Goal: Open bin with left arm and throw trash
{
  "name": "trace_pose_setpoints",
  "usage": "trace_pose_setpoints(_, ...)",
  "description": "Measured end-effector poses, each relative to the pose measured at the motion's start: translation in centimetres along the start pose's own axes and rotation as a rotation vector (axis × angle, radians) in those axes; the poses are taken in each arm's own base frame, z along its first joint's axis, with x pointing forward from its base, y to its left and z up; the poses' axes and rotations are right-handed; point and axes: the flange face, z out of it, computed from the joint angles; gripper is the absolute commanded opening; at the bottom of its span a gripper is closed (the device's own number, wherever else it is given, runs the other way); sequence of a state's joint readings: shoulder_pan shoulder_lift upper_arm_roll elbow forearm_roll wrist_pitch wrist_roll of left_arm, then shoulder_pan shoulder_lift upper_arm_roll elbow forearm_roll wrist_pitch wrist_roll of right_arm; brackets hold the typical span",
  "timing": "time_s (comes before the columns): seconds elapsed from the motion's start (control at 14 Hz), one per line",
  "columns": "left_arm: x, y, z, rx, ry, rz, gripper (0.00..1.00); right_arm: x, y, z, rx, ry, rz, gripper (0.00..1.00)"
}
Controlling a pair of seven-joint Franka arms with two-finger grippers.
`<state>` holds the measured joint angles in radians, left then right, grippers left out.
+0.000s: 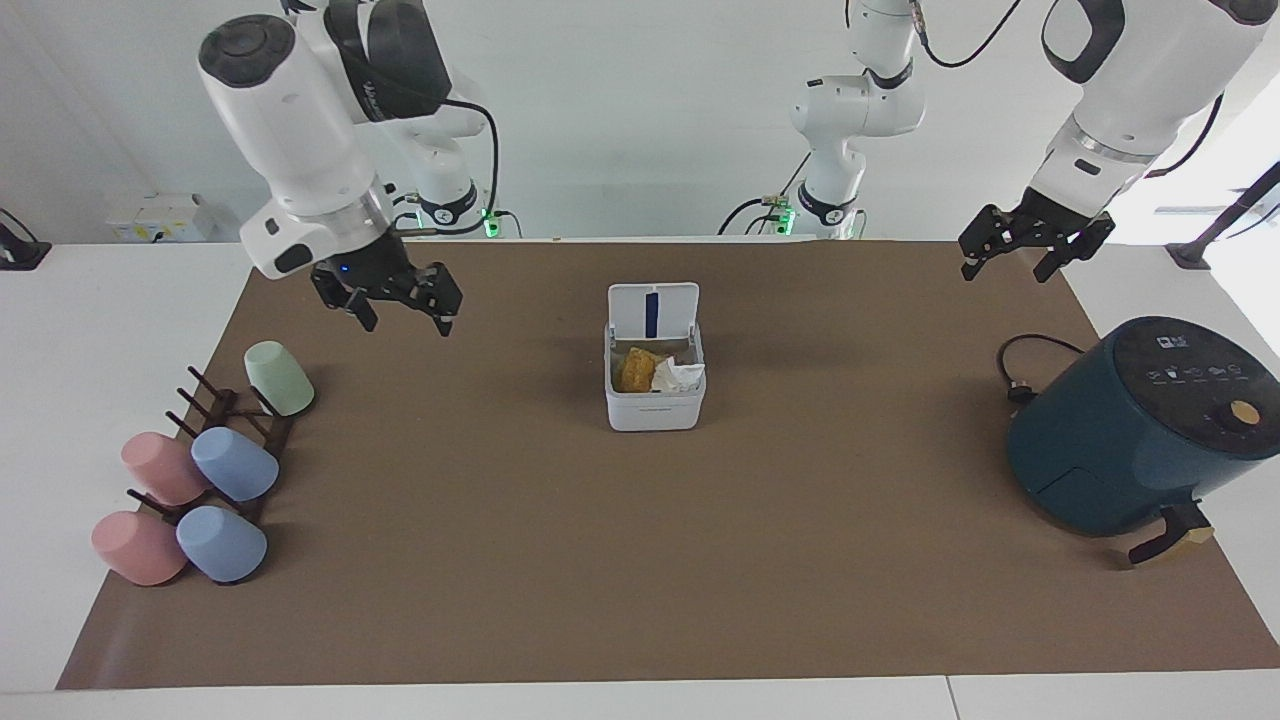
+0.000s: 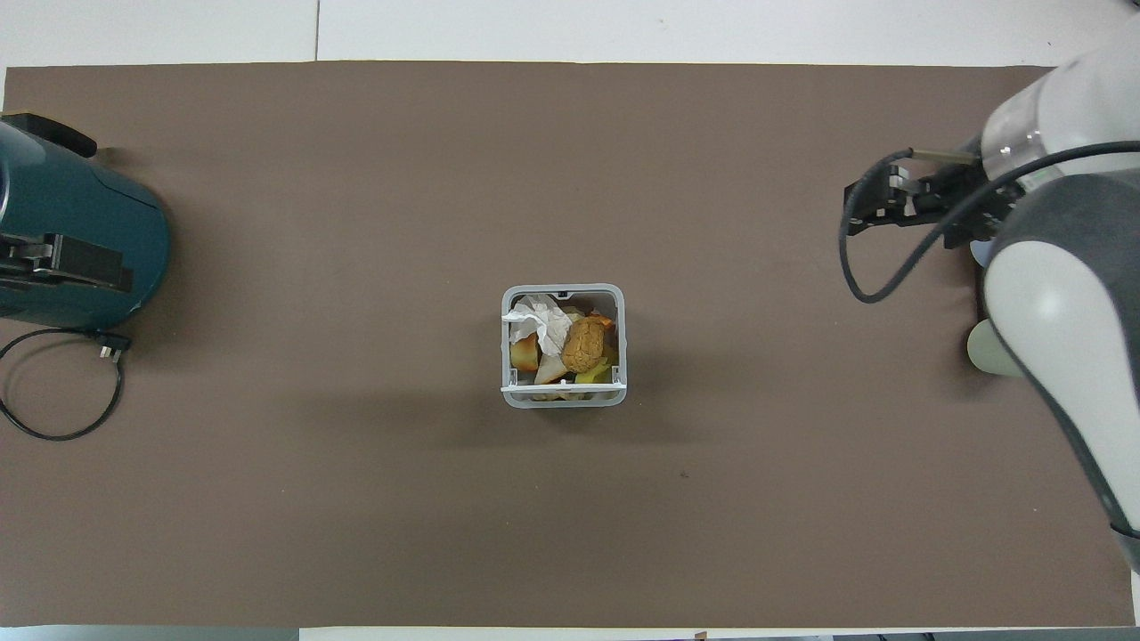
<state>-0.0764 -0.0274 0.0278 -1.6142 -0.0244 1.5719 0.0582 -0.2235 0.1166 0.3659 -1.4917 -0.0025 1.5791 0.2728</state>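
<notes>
The white bin (image 1: 655, 410) stands on the middle of the brown mat with its lid (image 1: 653, 308) upright and open; the overhead view shows its rim (image 2: 564, 289). Inside lie the breaded nugget (image 1: 632, 370) (image 2: 585, 344), the crumpled white tissue (image 1: 680, 375) (image 2: 539, 320) and a pale chunk (image 2: 549, 367). My right gripper (image 1: 400, 305) (image 2: 859, 209) is open and empty, up in the air over the mat beside the cup rack. My left gripper (image 1: 1005, 262) is open and empty, and waits raised over the left arm's end of the table, by the air fryer.
A dark-teal air fryer (image 1: 1140, 430) (image 2: 80, 240) with its black cord (image 1: 1020, 370) (image 2: 53, 392) stands at the left arm's end. A dark rack with several pastel cups (image 1: 235, 465) sits at the right arm's end; in the overhead view my right arm covers most of it.
</notes>
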Motion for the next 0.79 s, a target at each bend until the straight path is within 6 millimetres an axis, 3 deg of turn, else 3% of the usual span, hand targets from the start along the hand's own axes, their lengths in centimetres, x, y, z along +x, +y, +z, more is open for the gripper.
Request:
trace_pose_setpoints(0.21,0.0,0.0,0.0,0.000,0.000,0.001,1.00,-2.1,5.6,-2.1,-0.042,-0.037,0.013,1.00)
trace_pose_setpoints(0.43,0.0,0.0,0.0,0.000,0.000,0.002,1.00,-3.4,9.7,-1.2,-0.050,-0.067,-0.041,1.00)
trace_pose_setpoints(0.57,0.0,0.0,0.0,0.000,0.000,0.002,1.00,-3.7,10.7,-1.0,-0.062,-0.069,-0.062,1.00)
trace_pose_setpoints(0.79,0.0,0.1,0.0,0.000,0.000,0.003,1.00,-3.7,10.6,-1.0,-0.066,-0.067,-0.065,1.00)
